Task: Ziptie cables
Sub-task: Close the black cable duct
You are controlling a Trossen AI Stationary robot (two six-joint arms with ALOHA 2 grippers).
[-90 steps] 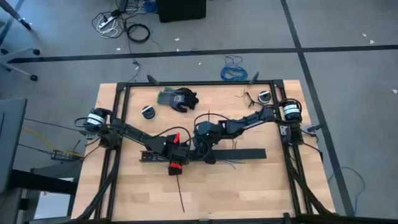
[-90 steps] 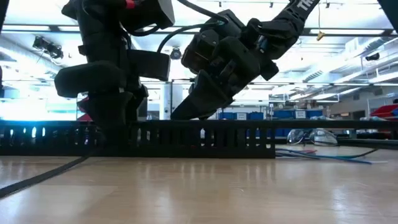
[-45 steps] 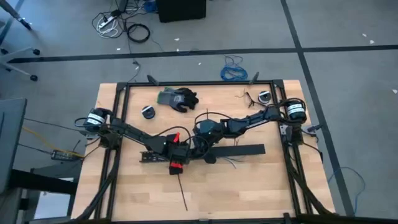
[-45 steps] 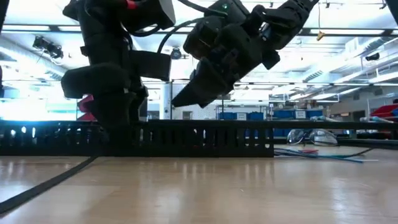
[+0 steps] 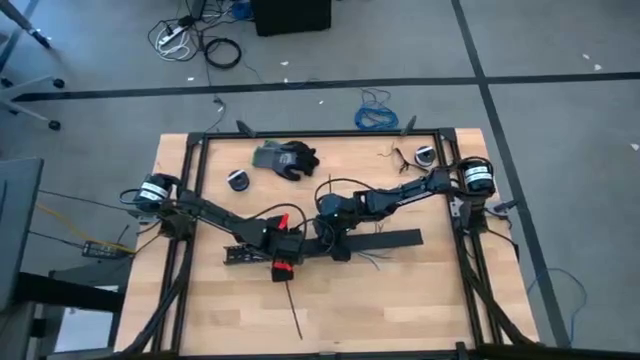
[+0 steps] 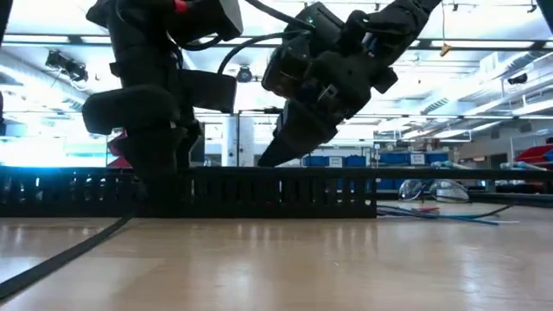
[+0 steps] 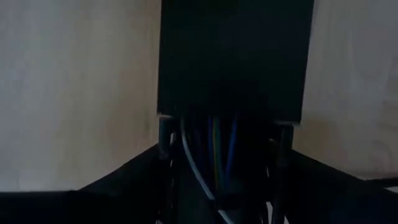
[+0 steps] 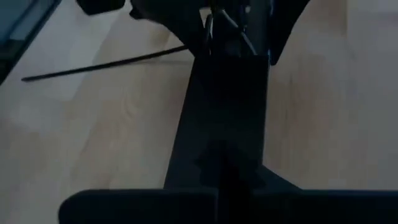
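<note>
The cables, thin blue and white wires, lie inside a black slotted duct, and their loose ends fan out on the table. A flat black bar lies along the duct's top. One ziptie lies flat on the wood toward the near edge, also seen as the ziptie in the right wrist view. My left gripper straddles the duct near its left part. My right gripper is shut, tips on the bar. My left gripper comes from above and stands across the duct, one finger outside each side wall; the duct rests on the table. Whether the fingers press the walls I cannot tell for sure. My right gripper slants down with shut fingertips on the bar's top face, midway across its width.
A dark glove and a small round part lie at the far left. Another small part sits at the far right. Black frame rails run along the table's sides. Bare wood lies toward the near edge.
My right gripper rose a little, then tipped down again onto the bar. The bar has turned slightly: its right end swung toward the far edge while its left end stayed by my left gripper.
</note>
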